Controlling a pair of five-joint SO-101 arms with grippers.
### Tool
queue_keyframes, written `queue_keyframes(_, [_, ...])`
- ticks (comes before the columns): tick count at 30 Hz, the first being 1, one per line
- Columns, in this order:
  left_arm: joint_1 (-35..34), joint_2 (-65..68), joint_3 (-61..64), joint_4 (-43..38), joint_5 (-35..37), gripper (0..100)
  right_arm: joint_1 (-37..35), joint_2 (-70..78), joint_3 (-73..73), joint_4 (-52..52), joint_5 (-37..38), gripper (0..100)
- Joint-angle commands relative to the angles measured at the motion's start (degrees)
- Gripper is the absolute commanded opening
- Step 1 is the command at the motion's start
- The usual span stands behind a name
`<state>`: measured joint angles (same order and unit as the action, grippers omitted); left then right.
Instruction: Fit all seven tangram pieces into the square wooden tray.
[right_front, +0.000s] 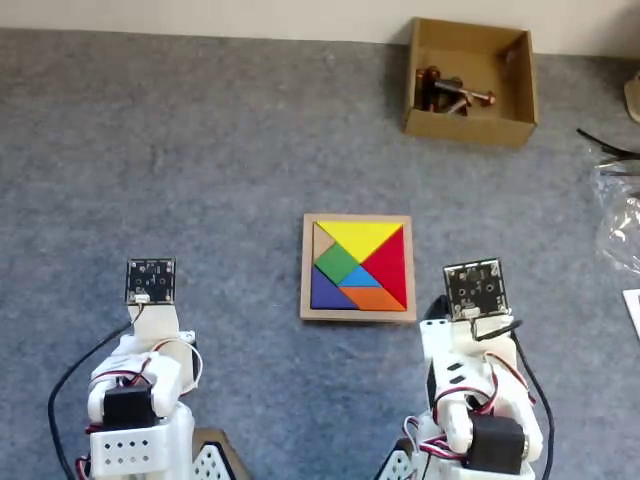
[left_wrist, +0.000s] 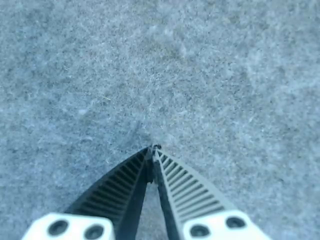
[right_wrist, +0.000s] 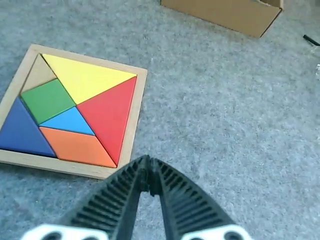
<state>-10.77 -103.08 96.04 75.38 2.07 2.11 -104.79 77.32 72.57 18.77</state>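
Note:
The square wooden tray (right_front: 358, 318) (right_wrist: 139, 105) lies on the grey carpet between the two arms. Inside it, lying flat, are a yellow triangle (right_front: 360, 238) (right_wrist: 85, 75), a red triangle (right_front: 390, 265) (right_wrist: 110, 112), a green square (right_wrist: 47, 100), a dark blue triangle (right_wrist: 20, 130), a light blue triangle (right_wrist: 67, 121) and an orange parallelogram (right_wrist: 77, 146). One corner triangle (right_wrist: 37, 75) is plain wood colour. My right gripper (right_wrist: 148, 159) is shut and empty, just beside the tray's near right corner. My left gripper (left_wrist: 151, 148) is shut over bare carpet, well left of the tray.
A cardboard box (right_front: 470, 80) (right_wrist: 225, 15) holding small brown objects stands at the back right. Clear plastic (right_front: 620, 220) and black cables (right_front: 600, 140) lie at the right edge. Both arm bases (right_front: 130, 420) sit along the near edge.

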Motion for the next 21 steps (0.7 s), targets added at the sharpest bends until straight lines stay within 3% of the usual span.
queue_keyframes(1, [-0.48,0.40,1.19,0.44,0.09,0,0.22,-0.48,1.71,-1.45,0.70,0.4])
queue_keyframes(11, [-0.48,0.40,1.19,0.44,0.09,0,-0.22,-0.48,4.79,-1.45,0.70,0.4])
queue_keyframes(21, [-0.48,0.40,1.19,0.44,0.09,0,-6.73,-0.48,17.01,-3.47,0.35,0.4])
